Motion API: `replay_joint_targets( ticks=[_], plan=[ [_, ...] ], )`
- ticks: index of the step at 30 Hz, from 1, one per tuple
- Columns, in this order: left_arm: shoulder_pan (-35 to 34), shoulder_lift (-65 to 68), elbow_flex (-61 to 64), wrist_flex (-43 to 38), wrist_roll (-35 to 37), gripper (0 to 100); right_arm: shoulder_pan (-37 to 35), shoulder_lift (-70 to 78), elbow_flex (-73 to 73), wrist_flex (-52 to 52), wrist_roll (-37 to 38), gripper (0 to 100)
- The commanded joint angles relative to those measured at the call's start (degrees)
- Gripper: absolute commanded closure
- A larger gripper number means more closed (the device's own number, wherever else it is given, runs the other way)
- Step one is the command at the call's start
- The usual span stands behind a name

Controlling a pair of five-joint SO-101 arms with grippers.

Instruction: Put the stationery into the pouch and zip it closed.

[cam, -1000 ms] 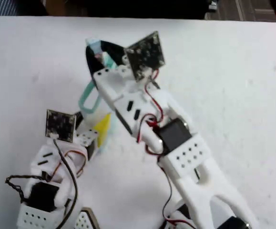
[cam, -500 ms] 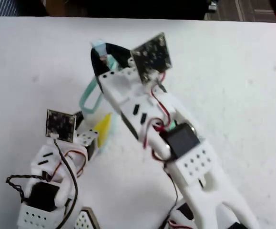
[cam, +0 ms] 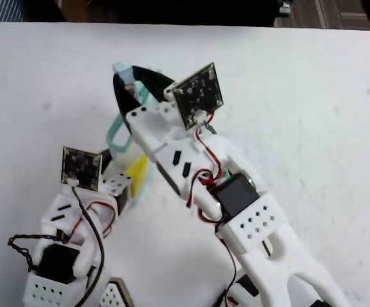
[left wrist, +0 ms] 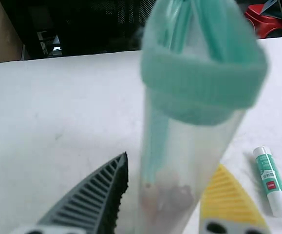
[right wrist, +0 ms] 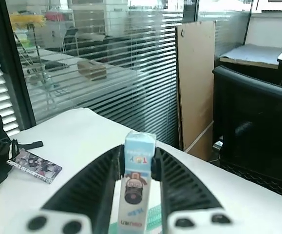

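Note:
A clear pouch (left wrist: 199, 92) with teal trim stands upright between the grey and yellow fingers of my left gripper (left wrist: 172, 165), which is shut on it. From above, the pouch's teal edge (cam: 117, 131) shows just past the left gripper (cam: 122, 163). My right gripper (right wrist: 137, 151) is shut on a small light-blue box (right wrist: 135, 195) that stands upright between its black fingers. In the high view the right gripper (cam: 128, 80) holds that box (cam: 123, 69) just beyond the pouch's far end. A glue stick (left wrist: 271, 180) lies on the table beside the pouch.
The white table (cam: 312, 96) is open to the right and at the far left. The right arm (cam: 236, 198) crosses diagonally over the middle and hides the table beneath it. The table's back edge (cam: 248, 24) runs along the top.
The right arm swung slightly right, then back left and a little nearer the pouch, with the light-blue box still in its gripper. The left arm and pouch stayed put.

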Motion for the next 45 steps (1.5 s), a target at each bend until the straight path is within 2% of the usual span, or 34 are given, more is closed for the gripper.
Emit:
replay_joint_targets(
  ticks=[1, 22, 27, 33, 36, 42, 45],
  plan=[
    [-0.48, -0.04, -2.20, 0.09, 0.53, 76, -0.40, -0.13, -0.53, -1.54, 0.26, 98.3],
    [-0.57, -0.04, -2.20, -0.18, 0.62, 76, -0.04, -1.54, 0.62, 0.66, 0.62, 98.3],
    [-0.57, -0.04, -2.20, -0.18, 0.62, 76, -0.04, 2.24, 1.23, -1.45, 0.70, 98.3],
    [-0.66, -0.04, -2.20, -0.18, 0.62, 76, 2.95, 6.73, 0.97, -3.56, 0.79, 98.3],
    [-3.03, -0.04, -2.29, -0.35, 0.70, 76, 3.38, 5.49, 1.14, -1.80, 1.05, 98.3],
    [-4.62, -0.04, -2.29, -1.41, 3.87, 76, -0.84, 2.59, 1.05, 1.10, 13.01, 98.2],
    [-4.53, -0.04, -2.20, -1.32, 3.87, 76, -2.24, 2.51, 0.97, 1.71, 13.71, 89.9]
  ],
)
